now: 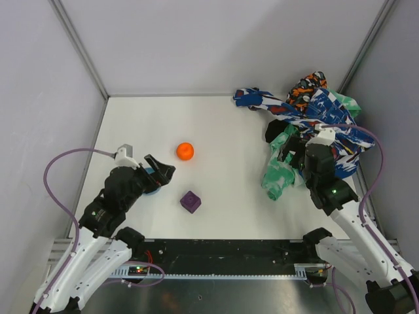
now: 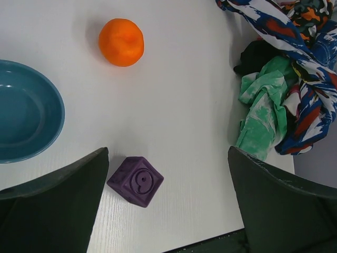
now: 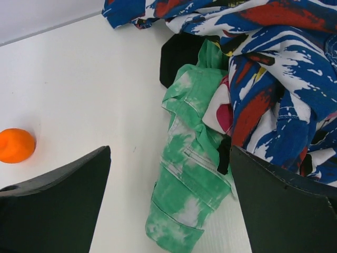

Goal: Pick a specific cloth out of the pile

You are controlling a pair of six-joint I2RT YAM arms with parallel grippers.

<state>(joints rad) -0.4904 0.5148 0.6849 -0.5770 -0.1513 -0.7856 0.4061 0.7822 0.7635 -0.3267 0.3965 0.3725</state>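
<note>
black cloth (image 3: 179, 55) at left edge of the pile (image 1: 324, 114), far right of the table, partly covered by the green-and-white mottled cloth (image 3: 189, 174). right gripper (image 3: 168, 153) jaws wide, empty, over the green cloth. left gripper (image 2: 168, 158) wide, empty, above purple cube (image 2: 136, 180), teal bowl (image 2: 26, 113) to its left.
</note>
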